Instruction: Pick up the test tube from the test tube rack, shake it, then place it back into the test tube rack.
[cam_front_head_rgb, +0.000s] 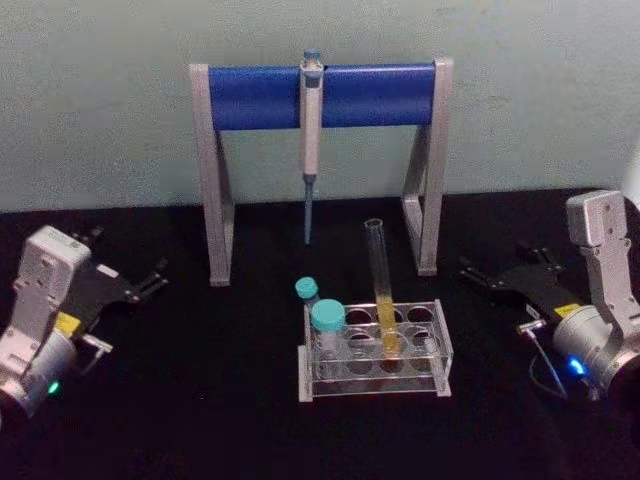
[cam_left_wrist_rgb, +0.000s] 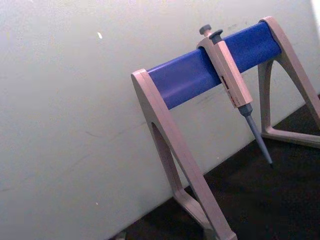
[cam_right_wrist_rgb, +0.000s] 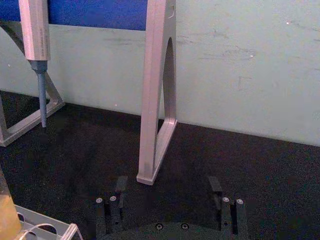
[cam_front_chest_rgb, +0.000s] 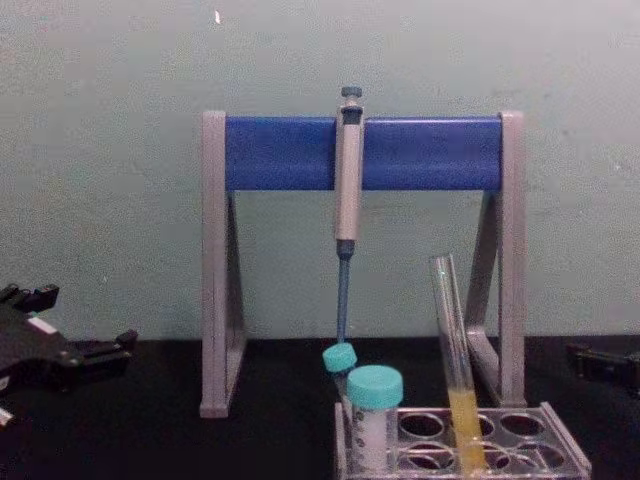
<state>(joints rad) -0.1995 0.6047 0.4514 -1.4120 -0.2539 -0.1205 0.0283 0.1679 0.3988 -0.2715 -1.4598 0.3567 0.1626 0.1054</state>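
Observation:
The test tube is a tall clear glass tube with yellow liquid in its lower part. It stands slightly tilted in a middle hole of the test tube rack, a low clear plastic rack at the table's centre front. The chest view shows the same test tube rising out of the rack. My left gripper rests open at the left, far from the rack. My right gripper sits open to the right of the rack, with nothing between its fingers.
Two teal-capped tubes stand at the rack's left end. Behind the rack is a tall grey and blue pipette stand with a grey-blue pipette hanging from its bar. Black table surface lies open on both sides of the rack.

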